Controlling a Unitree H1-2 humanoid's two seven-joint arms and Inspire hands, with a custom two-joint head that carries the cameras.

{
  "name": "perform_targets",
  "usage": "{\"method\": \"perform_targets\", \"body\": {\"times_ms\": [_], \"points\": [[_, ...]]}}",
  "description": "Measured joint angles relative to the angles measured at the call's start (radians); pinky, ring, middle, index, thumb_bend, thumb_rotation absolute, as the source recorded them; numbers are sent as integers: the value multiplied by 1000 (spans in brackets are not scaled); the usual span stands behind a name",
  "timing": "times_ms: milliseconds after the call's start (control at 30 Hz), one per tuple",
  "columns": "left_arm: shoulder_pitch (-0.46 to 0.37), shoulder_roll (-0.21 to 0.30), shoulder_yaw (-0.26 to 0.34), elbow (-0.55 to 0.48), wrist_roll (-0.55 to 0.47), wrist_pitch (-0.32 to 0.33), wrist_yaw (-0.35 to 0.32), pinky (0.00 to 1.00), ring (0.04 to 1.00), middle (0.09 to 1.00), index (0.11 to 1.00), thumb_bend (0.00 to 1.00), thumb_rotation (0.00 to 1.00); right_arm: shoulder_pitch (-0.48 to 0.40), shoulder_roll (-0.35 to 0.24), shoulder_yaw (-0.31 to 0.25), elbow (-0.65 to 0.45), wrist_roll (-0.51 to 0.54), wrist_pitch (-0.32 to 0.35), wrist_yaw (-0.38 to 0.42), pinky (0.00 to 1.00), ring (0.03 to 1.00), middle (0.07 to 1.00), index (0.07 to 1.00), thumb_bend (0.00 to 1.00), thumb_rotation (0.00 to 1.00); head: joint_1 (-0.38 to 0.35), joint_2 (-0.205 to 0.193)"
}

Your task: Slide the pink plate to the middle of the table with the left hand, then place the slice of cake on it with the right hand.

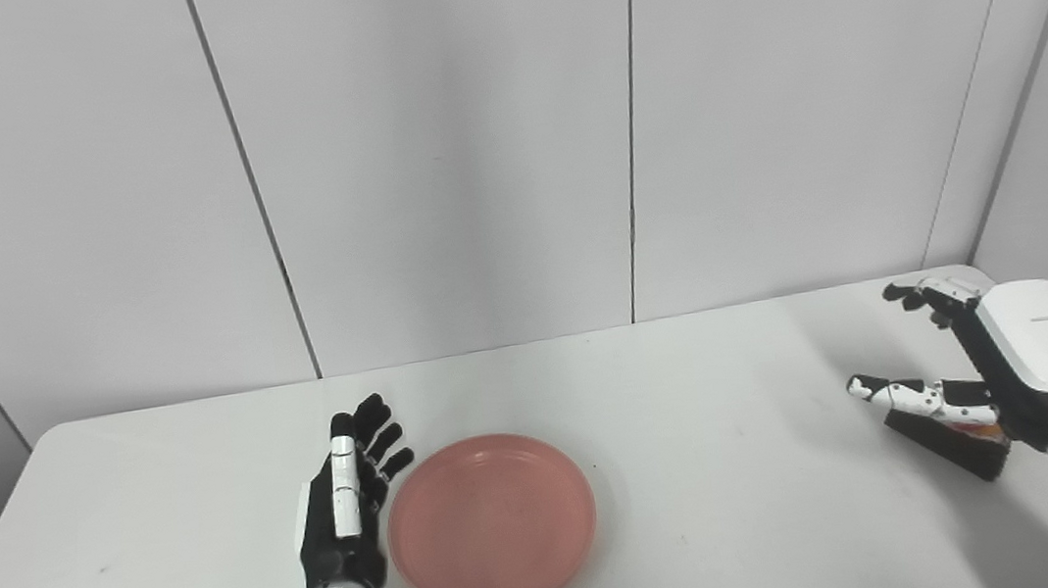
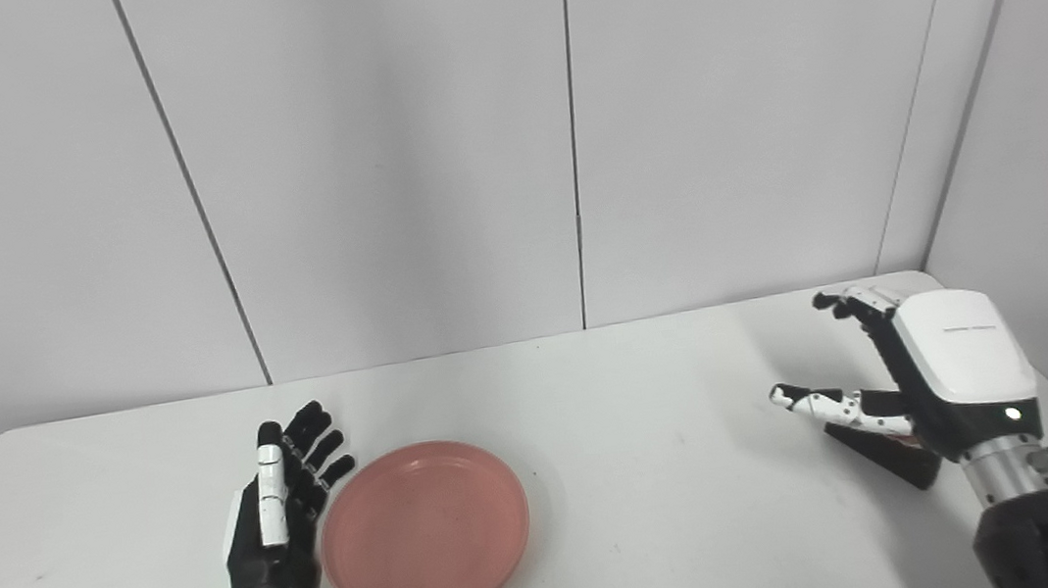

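Both hands are released: left hand [image 1: 344,512] touches the plate [image 1: 492,522] at its 9 o'clock; right hand's [image 1: 1005,358] fingers [image 1: 914,294] spread above the cake [image 1: 950,443].

White table [image 1: 692,383], round corners, grey walls behind. Few small dark specks on top. Pink plate [image 1: 492,522] flat on table, near front edge, a bit left of middle. Plate round, nothing in it. Cake [image 1: 950,443] on table far right, near right edge, well apart from plate. Cake dark brown wedge, bit of red and orange at one end. Part of cake hidden, so can't see whole shape. Bare table between plate and cake.
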Motion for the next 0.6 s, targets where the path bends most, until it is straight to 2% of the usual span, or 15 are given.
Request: {"method": "perform_targets", "body": {"times_ms": [133,267,367,600], "points": [[4,0,0,-11,-1,12,-1,793,862,880,803,733,904,-5,-26,34,67,-38,26,30,474,572,669,715,811,838,2,-2],[6,-2,0,-18,-13,20,-3,808,864,883,804,728,898,-30,-45,58,198,-43,49,30,525,632,703,710,807,812,5,0],[10,-2,-3,-25,-12,21,-3,790,859,880,808,732,902,-36,-53,72,269,-39,57,22,536,642,708,708,788,796,11,2],[16,2,-6,-31,-10,23,-1,776,854,874,815,733,905,-66,-54,119,404,-29,66,-51,516,626,696,708,766,775,15,3]]}}
